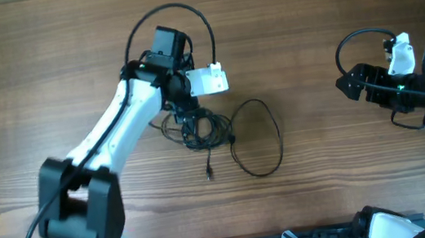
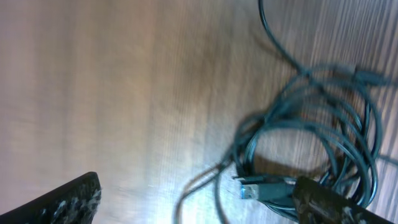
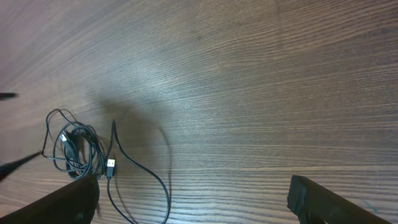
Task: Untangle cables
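Left gripper [image 2: 196, 186]: jaws wide, nothing between them; it hangs low over the coil, centre-left in the overhead view.
Right gripper [image 3: 193, 193]: jaws wide, empty; at the right edge of the overhead view, well apart from the wires.
Cables [image 1: 197, 129]: thin black wires in a tight coil under the left gripper. One loose loop [image 1: 260, 137] runs out to the right.
Risk, grab: closing on stacked strands would probably lift the whole coil and tighten the tangle.
Risk, plug [image 2: 249, 191]: blue-tipped and lying inside the coil at the lower centre of the left wrist view, it may snag when pulled.
Risk, view: the left wrist picture is blurred, so the crossings cannot be told.
Surroundings: wooden table [image 1: 26, 78]; thick arm cable [image 1: 169, 9] arching at upper centre.
Obstruction: the left arm hides part of the coil from above.
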Available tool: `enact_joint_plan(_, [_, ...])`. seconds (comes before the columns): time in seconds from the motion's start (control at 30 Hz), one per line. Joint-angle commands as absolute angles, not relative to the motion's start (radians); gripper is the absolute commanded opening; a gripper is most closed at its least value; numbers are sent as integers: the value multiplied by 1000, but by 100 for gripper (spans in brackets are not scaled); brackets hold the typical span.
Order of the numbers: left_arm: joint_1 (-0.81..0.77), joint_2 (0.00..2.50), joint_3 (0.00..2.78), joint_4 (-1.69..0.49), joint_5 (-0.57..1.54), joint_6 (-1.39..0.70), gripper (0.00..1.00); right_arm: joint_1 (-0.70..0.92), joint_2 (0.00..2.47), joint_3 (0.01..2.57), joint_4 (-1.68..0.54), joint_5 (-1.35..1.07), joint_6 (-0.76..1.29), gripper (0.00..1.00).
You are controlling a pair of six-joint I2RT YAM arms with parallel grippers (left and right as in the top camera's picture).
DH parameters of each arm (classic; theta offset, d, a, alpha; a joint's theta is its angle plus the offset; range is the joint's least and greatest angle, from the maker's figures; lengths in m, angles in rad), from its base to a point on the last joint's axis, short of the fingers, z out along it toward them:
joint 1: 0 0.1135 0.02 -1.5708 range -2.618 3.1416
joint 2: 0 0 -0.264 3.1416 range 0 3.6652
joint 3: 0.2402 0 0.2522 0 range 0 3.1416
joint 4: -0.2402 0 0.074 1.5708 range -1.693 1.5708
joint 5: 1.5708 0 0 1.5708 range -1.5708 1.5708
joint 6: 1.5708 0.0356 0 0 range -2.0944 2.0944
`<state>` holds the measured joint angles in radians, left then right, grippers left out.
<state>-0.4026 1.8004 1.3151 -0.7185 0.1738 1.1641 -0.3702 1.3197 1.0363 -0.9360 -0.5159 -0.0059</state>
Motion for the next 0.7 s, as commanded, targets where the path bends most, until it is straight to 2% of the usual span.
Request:
enact_joint_plan(0.0, [-411, 1866, 1327, -712, 140, 1203, 100, -373, 1330, 1033, -934, -517, -24, 100])
enact_joint_plan(0.27, [-459, 1940, 1327, -707, 141, 1255, 99, -373, 1330, 1033, -933, -517, -24, 100])
enact_joint_plan(0.33, [-469, 1959, 1327, -703, 144, 1280, 92, -373, 1330, 1033, -933, -517, -24, 100])
enact_joint_plan(0.67, [-478, 1996, 1327, -673, 192, 1279, 88, -373, 1330, 1033, -933, -517, -25, 100])
